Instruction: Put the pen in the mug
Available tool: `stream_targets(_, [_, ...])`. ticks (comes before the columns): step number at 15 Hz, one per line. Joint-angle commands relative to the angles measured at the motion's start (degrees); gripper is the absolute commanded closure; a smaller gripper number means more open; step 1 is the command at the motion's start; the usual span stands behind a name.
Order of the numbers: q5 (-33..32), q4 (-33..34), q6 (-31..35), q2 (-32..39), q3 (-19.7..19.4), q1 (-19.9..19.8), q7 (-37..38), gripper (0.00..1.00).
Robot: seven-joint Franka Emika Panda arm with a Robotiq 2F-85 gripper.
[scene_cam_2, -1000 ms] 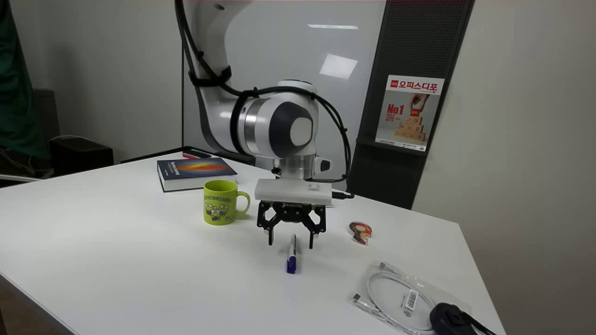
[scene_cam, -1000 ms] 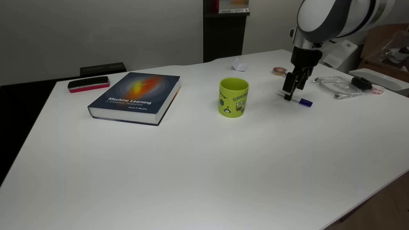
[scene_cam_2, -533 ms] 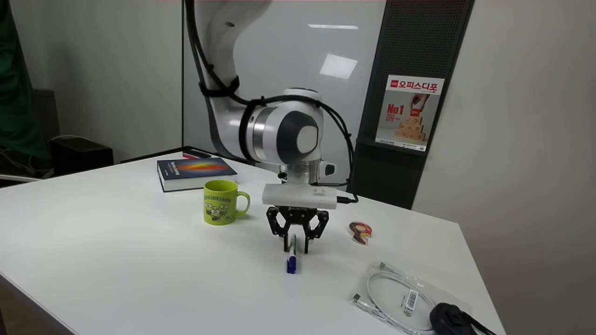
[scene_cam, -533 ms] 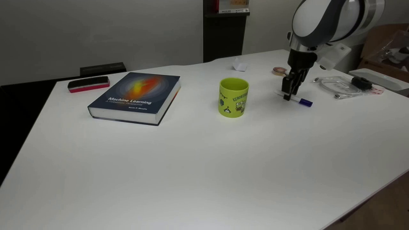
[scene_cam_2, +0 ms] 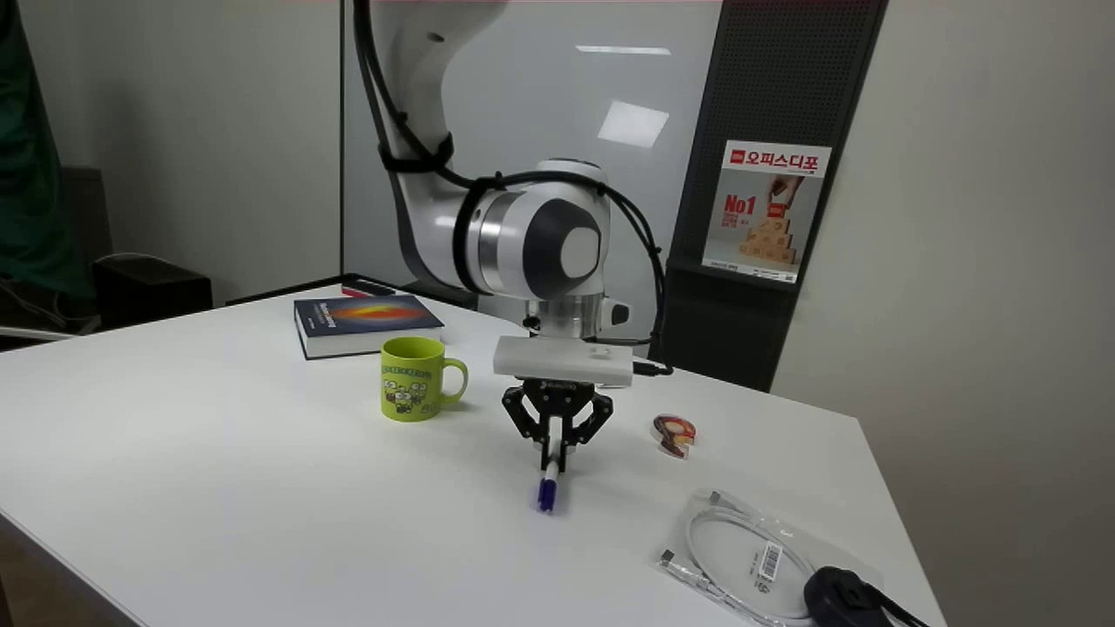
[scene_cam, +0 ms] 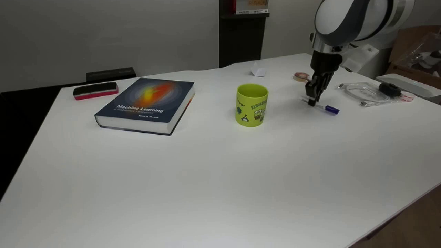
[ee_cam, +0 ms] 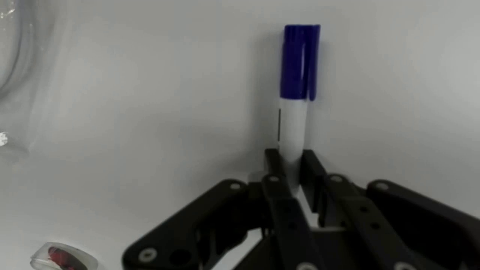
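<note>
The pincer (scene_cam_2: 553, 467) is gripping the pen (ee_cam: 294, 112), its two fingers (ee_cam: 311, 168) pressing against either side of the white barrel (ee_cam: 292, 129) and leaving no visible gap beyond the width the pen is filling. In the wrist view the blue cap (ee_cam: 299, 63) is pointing toward twelve o'clock, away from the fingers. Getting hold of the pen is therefore looking done. The lifting I am not counting as done: in both exterior views the pen is sitting low by the table (scene_cam: 193, 179), and whether it is touching, I cannot tell. In an exterior view the mug (scene_cam_2: 413, 379) is standing upright at ten o'clock from the pincer, well apart from it, and no pen is showing above it. What is remaining, as I am judging it, is raising the pen, carrying it to the mug, tipping it nearer to upright and letting it go inside. In an exterior view the book (scene_cam: 148, 100) is lying at nine o'clock from the mug, and in an exterior view the bagged cable (scene_cam_2: 770, 562) is lying at four o'clock from the pincer, so neither is seeming likely to get in the way.
</note>
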Motion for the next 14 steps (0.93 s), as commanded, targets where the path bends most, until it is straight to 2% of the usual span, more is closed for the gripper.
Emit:
stream_targets(1, [-0.63, -0.15, -9.24, -5.17, 0.93, -1.15, -1.13, 0.96])
stream_targets(4, [-1.41, 1.10, -20.97, -10.35, 0.32, -0.33, -3.14, 0.96])
stream_targets(7, [-3.59, 5.63, -35.47, -14.23, -0.22, 1.79, -4.38, 0.96])
stream_targets(11, [-6.71, 15.38, -52.08, -14.93, 0.90, 5.15, -5.08, 0.96])
stream_targets(14, [-9.25, 22.35, -59.01, -12.37, 2.56, 8.69, -4.78, 0.96])
